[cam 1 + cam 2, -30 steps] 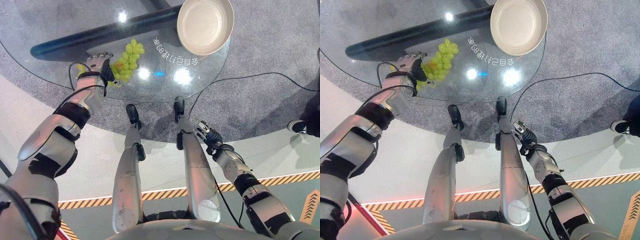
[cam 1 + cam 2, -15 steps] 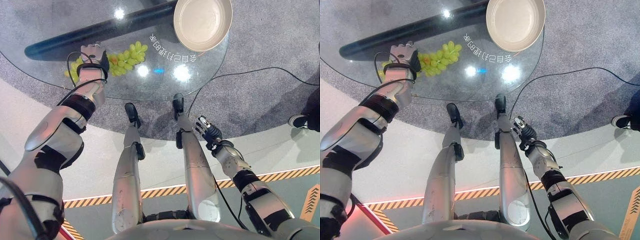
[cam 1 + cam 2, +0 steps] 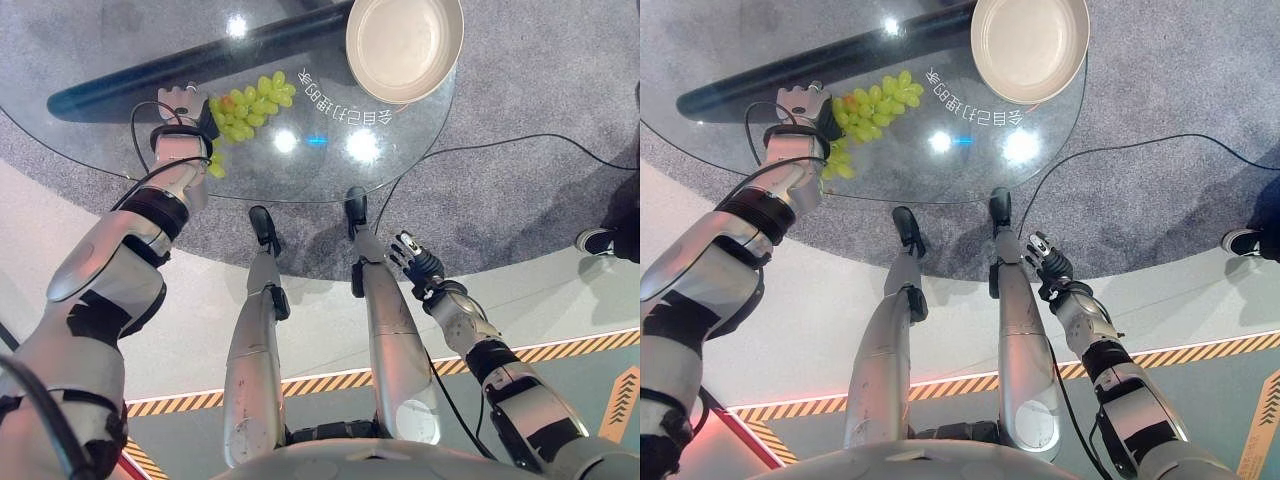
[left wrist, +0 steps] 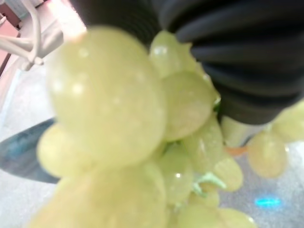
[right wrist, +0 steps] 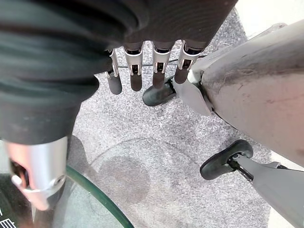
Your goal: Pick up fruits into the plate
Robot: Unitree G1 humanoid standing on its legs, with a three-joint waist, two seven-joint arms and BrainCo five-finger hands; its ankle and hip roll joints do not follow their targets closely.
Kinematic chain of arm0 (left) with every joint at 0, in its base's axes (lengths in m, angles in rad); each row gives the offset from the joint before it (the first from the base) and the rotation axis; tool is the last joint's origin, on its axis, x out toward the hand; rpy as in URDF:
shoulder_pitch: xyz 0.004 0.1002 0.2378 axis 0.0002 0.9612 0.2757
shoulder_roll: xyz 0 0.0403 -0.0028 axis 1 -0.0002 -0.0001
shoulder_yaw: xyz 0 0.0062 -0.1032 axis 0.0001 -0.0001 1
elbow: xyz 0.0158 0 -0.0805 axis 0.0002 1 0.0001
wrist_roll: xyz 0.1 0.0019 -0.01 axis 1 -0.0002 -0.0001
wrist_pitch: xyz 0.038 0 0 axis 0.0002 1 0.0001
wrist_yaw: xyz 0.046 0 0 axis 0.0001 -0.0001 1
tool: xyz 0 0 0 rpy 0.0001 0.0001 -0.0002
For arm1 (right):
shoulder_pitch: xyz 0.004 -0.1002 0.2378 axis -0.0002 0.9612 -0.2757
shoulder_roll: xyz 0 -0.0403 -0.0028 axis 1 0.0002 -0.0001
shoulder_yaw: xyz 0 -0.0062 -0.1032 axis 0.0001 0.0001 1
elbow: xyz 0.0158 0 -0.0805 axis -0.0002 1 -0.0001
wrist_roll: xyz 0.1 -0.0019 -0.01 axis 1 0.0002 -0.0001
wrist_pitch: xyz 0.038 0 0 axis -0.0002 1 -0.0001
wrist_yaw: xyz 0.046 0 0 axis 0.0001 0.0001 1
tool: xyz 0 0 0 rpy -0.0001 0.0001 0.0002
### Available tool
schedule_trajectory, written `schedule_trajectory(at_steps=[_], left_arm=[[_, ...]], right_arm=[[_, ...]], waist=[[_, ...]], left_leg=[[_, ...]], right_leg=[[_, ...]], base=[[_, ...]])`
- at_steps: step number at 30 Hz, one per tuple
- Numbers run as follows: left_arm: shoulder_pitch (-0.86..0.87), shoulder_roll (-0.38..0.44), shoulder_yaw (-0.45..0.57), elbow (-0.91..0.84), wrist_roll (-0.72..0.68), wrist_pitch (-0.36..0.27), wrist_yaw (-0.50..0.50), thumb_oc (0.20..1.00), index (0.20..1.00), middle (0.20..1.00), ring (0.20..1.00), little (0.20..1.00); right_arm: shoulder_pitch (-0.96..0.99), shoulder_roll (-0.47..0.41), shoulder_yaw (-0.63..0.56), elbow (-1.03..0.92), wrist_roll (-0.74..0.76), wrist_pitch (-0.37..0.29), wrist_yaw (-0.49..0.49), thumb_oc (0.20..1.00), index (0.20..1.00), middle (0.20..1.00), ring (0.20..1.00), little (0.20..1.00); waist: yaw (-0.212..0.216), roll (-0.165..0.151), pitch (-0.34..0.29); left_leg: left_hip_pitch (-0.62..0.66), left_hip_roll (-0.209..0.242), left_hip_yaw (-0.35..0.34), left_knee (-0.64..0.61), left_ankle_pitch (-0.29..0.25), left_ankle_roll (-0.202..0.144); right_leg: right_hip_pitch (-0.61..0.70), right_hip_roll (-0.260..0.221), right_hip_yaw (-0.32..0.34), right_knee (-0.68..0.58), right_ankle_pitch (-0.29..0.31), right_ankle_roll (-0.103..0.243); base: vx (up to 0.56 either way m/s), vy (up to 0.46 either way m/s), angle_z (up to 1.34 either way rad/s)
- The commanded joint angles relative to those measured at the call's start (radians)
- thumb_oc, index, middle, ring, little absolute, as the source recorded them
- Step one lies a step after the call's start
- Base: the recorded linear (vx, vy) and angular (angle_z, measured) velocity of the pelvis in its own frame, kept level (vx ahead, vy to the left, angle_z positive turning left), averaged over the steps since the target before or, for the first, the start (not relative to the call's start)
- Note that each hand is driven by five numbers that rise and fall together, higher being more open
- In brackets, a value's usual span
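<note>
A bunch of green grapes hangs from my left hand, whose fingers are curled round its near end above the left part of the round glass table. A few grapes dangle under the wrist. In the left wrist view the grapes press right up against the hand's dark cover. The beige plate stands with nothing in it at the table's far right edge, well to the right of the bunch. My right hand hangs low beside the table with relaxed fingers, holding nothing.
A long dark bar shows under the glass behind the grapes. Grey carpet surrounds the table. A person's shoe shows at the right edge, and striped floor tape runs behind me.
My left hand has closed on the grapes. The right hand has stayed where it was.
</note>
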Motion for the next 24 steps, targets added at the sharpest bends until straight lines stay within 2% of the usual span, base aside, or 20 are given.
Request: schedule_trajectory(at_steps=[1, 8, 13, 24], left_arm=[[0.102, -0.051, 0.014, 0.057, -0.023, -0.044, -0.072, 0.2, 0.2, 0.2, 0.2, 0.2], [0.118, -0.04, 0.056, 0.026, -0.209, -0.104, 0.012, 0.2, 0.2, 0.2, 0.2, 0.2], [0.151, -0.024, 0.12, 0.005, -0.324, -0.198, 0.087, 0.2, 0.2, 0.2, 0.2, 0.2], [0.268, 0.065, 0.257, -0.191, -0.448, -0.293, 0.104, 0.2, 0.2, 0.2, 0.2, 0.2]], right_arm=[[0.03, 0.009, -0.012, -0.023, 0.018, -0.015, 0.013, 1.0, 1.0, 1.0, 1.0, 1.0], [0.04, 0.011, -0.013, -0.016, 0.01, -0.029, 0.029, 1.0, 1.0, 1.0, 1.0, 1.0], [0.048, 0.014, -0.021, -0.019, 0.003, -0.041, 0.037, 1.0, 1.0, 1.0, 1.0, 1.0], [0.105, 0.014, -0.048, -0.1, 0.009, -0.073, 0.044, 1.0, 1.0, 1.0, 1.0, 1.0]], waist=[[-0.014, 0.003, 0.009], [-0.004, 0.006, 0.009], [0.011, 0.013, 0.009], [0.052, 0.032, 0.009]], left_leg=[[-0.002, -0.055, -0.037, 0.11, -0.128, 0.003], [0.028, -0.051, -0.037, 0.094, -0.126, 0.005], [0.091, -0.046, -0.043, 0.067, -0.122, 0.006], [0.273, -0.038, -0.058, 0.001, -0.124, 0.003]], right_leg=[[0.052, 0.083, 0.014, -0.063, 0.027, 0.013], [0.08, 0.08, 0.006, -0.066, 0.022, 0.014], [0.139, 0.073, -0.005, -0.071, 0.009, 0.016], [0.31, 0.048, -0.045, -0.086, -0.024, 0.023]], base=[[0.0, 0.0, 0.0], [0.0, 0.0, 0.0], [0.0, 0.0, 0.0], [0.0, -0.002, 0.04]])
